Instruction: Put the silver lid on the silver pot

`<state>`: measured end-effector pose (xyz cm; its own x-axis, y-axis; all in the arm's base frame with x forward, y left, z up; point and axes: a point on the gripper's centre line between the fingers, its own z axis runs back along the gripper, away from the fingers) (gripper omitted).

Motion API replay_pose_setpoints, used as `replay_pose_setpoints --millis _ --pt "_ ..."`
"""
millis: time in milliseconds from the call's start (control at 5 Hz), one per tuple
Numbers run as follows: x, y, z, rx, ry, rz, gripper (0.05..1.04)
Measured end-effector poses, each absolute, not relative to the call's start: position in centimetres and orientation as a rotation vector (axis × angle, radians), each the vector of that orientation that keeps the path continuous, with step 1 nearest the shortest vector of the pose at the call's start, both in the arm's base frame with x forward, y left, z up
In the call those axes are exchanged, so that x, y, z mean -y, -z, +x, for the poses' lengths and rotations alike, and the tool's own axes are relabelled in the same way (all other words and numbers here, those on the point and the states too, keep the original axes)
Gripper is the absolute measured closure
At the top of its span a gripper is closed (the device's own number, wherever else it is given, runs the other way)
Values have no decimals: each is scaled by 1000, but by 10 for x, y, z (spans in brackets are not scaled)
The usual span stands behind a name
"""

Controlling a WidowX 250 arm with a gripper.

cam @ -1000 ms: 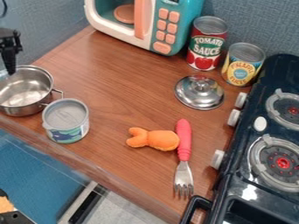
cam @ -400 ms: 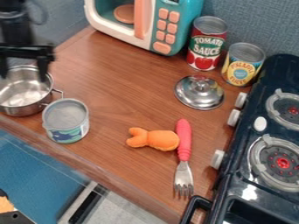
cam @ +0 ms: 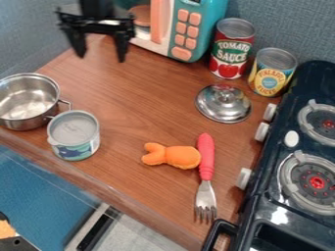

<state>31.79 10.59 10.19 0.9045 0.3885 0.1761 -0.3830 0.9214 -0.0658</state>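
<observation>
With my fingers (cam: 122, 45) spread and empty, my step seems to be fetching the silver lid (cam: 224, 104), down-right of them in view, by straddling its knob (cam: 225, 96), the silver pot (cam: 27, 102) sitting uncovered down-left of them.

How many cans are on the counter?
3: the red can beside the toy microwave, the yellow can near the stove, and the short can beside the silver pot.

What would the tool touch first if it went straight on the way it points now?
Most likely the wooden counter. The tool points downward, with its tips apart, and I see nothing in between, though how high it hangs is hard to judge from this view.
</observation>
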Motion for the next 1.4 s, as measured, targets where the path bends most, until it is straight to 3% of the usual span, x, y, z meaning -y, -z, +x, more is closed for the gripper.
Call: replay_pose_setpoints --millis 200,600,1200,1400 --pt "-66 -100 357 191 -297 -37 83" --pt "-6 -91 403 201 -89 45 83" --pt "32 -46 422 127 38 73 83" --pt "36 -44 427 143 59 72 83"
